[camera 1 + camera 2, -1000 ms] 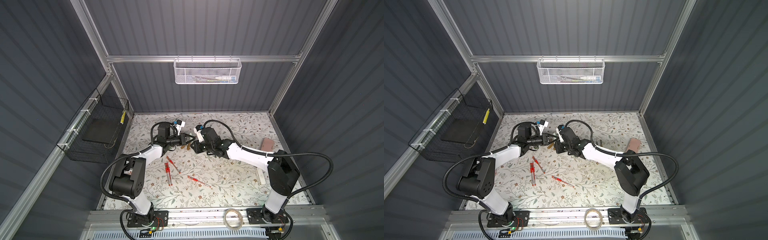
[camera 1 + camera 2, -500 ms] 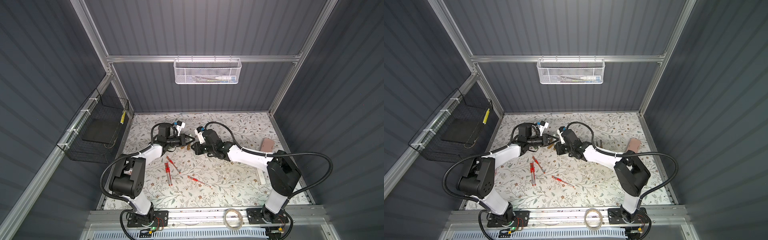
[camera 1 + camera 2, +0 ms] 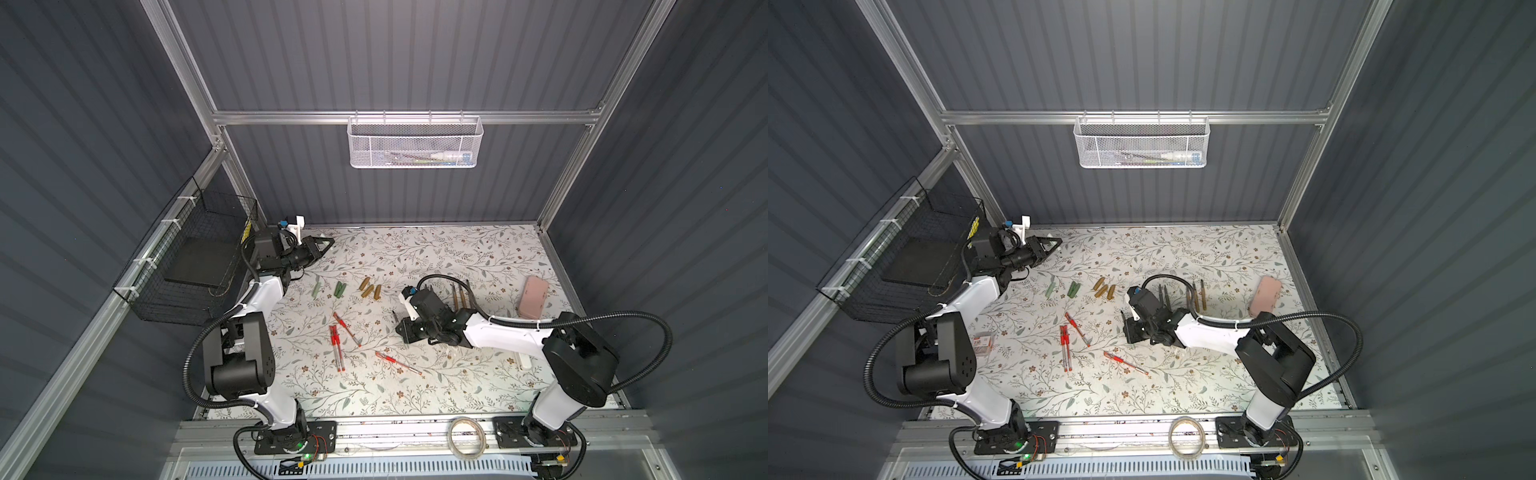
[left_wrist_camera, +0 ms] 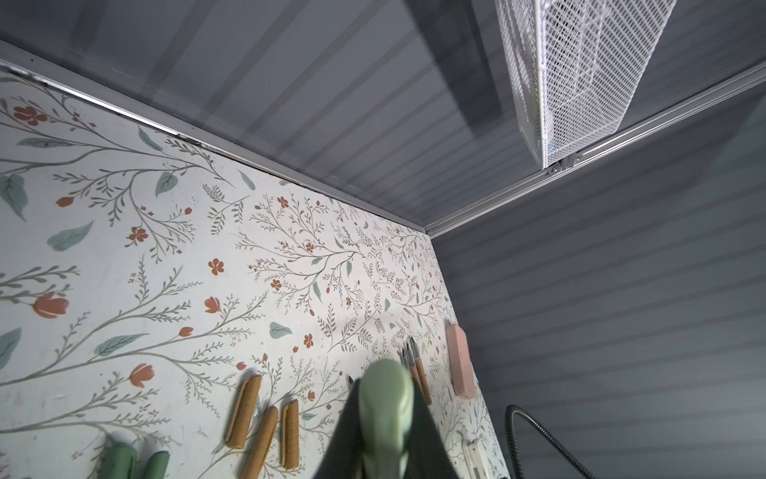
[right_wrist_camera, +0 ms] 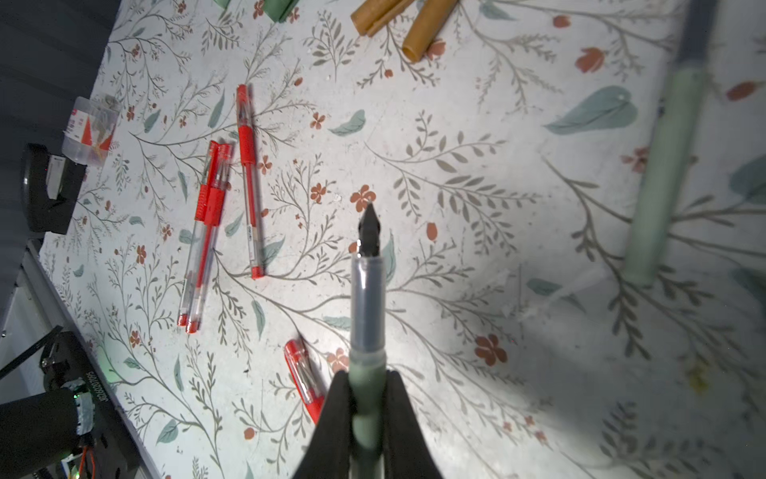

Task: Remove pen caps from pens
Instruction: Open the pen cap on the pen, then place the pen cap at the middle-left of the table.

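Pulled apart since the earlier frame: the left gripper (image 3: 325,245), by the far-left corner of the floral mat (image 3: 457,257), clamps a pale green tapered plastic cap (image 4: 385,414); the right gripper (image 5: 367,377) pinches the uncapped slim green pen (image 5: 367,298) above mid-mat.

My floral tabletop (image 3: 415,257) carries three green caps (image 3: 340,289) and three gold-brown caps (image 3: 370,287) in a row near its middle. Closer to me lie four red pens (image 3: 336,347), one apart from the rest. On my right rest uncapped gold-brown pens (image 3: 455,297), a pink case (image 3: 533,298) and a white bar (image 3: 525,362).
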You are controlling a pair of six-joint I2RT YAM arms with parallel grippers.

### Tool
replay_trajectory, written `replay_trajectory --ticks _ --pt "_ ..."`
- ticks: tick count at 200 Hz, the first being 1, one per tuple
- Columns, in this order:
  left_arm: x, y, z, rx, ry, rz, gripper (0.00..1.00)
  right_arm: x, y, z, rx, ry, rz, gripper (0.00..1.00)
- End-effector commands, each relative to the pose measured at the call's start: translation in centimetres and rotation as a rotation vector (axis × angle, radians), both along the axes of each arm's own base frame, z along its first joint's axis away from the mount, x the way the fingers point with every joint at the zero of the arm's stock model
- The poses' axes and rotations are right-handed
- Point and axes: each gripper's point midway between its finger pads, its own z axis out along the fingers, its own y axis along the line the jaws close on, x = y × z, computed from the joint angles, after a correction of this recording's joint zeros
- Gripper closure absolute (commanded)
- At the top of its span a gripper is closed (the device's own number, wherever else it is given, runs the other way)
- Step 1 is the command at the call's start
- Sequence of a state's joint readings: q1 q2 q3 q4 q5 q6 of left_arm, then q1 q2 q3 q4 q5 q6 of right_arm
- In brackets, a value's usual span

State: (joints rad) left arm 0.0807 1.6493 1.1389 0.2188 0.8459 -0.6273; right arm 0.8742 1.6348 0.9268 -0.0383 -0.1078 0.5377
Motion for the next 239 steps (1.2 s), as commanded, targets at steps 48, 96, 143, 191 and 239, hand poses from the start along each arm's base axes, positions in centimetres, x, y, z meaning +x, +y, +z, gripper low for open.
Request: replay_trajectory --ticks 48,96,143,191,239 --pt "-2.8 2.1 -9.0 0.616 0.061 0.01 1.0 2.4 -2.5 4.2 0.055 -0.094 -0.098 1.0" --pt "-3.4 4.9 -13.3 0.936 0.102 0.03 1.0 2.4 -4.3 4.9 0.048 -0.128 -0.125 1.0" --pt "-3.6 5.0 -16.5 0.927 0.18 0.022 1.0 2.4 -5.5 5.2 0.099 -0.132 -0.165 1.0" --pt "-3.5 5.4 -18.9 0.949 0.236 0.012 0.97 2.4 -5.5 4.9 0.094 -0.125 -0.155 1.0" --pt "-3.3 5.5 -20.1 0.945 0.259 0.016 0.9 2.7 -5.4 5.3 0.093 -0.136 -0.154 1.0"
